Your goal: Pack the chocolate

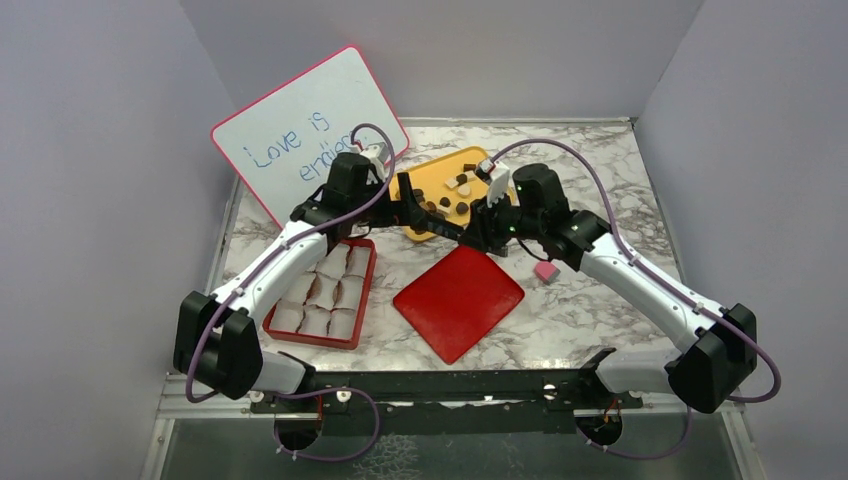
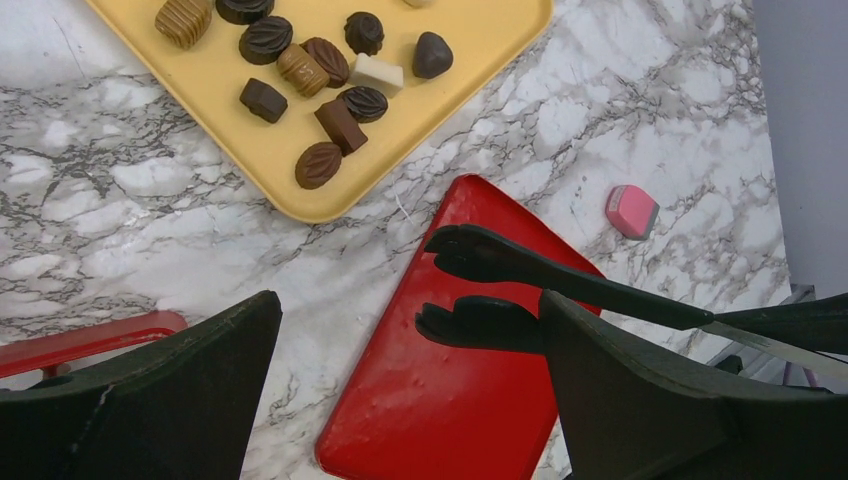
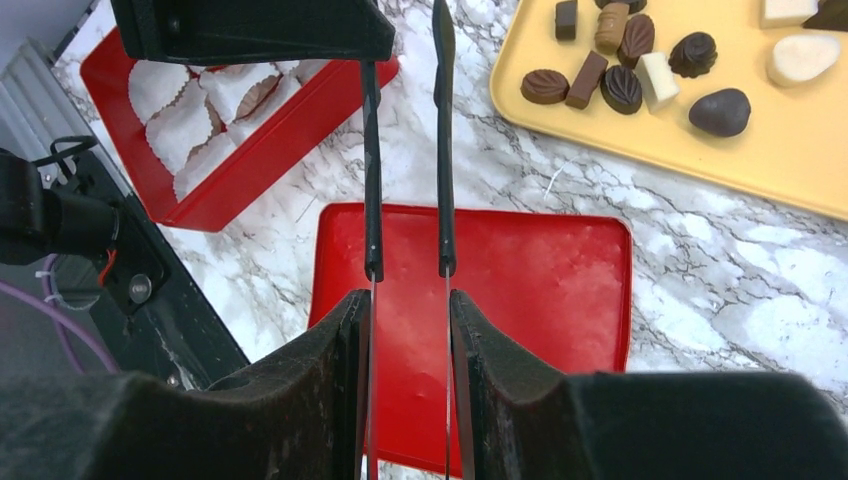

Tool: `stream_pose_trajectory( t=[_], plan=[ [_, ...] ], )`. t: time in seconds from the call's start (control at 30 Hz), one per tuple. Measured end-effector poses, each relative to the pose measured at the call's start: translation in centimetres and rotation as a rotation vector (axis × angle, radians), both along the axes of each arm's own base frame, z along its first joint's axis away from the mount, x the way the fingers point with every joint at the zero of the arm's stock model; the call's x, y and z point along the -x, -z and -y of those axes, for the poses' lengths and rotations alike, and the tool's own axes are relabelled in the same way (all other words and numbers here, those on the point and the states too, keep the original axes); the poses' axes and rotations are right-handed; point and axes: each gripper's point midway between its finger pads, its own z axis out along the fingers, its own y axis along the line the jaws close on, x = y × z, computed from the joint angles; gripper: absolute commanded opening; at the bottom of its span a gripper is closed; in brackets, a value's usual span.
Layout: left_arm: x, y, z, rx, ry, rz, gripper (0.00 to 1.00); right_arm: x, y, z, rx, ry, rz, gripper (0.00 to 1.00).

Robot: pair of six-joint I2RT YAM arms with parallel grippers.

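Observation:
Several pieces of chocolate (image 2: 320, 165) (image 3: 545, 87), mostly dark brown with a few tan and cream, lie loose on a yellow tray (image 1: 430, 180) at the back of the table. My right gripper (image 3: 408, 330) (image 1: 482, 225) is shut on the handles of thin black-tipped tongs (image 3: 372, 150). The tong tips (image 2: 470, 255) hang slightly apart over a flat red lid (image 1: 458, 300), with nothing between them. My left gripper (image 2: 408, 305) (image 1: 405, 205) stands wide open just left of the tong tips and holds nothing.
A red box (image 1: 365, 290) (image 3: 240, 170) lined with white paper cups sits on the left under my left arm. A small pink cube (image 1: 545, 270) (image 2: 631, 211) lies on the marble to the right of the lid. A whiteboard (image 1: 300, 130) leans at the back left.

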Motion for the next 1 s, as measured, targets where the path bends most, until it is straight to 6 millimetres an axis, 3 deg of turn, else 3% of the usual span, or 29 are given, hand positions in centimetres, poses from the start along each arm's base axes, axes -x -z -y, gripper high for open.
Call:
stream_pose_trajectory(
  t=[0.27,0.47,0.63,0.8,1.0],
  plan=[
    [0.9,0.2,-0.3,-0.003,0.005,-0.018,0.99,-0.3,0.7,0.8,0.049,0.035,-0.007,0.39],
    [3.2,-2.9,-1.4,0.029,0.008,0.062,0.99,-1.8,1.7,1.9,0.121,0.105,0.015,0.4],
    [5.4,-5.6,-2.4,0.062,0.016,0.163,0.99,-3.7,3.4,2.6,0.219,0.165,0.003,0.4],
    [7.8,-5.9,-3.8,0.062,0.021,0.234,0.99,-6.2,3.9,3.3,0.304,0.243,0.017,0.41],
    [9.0,-5.7,-6.7,0.011,-0.066,0.335,0.99,-8.6,4.7,4.7,0.423,0.329,0.054,0.41]
  ],
)
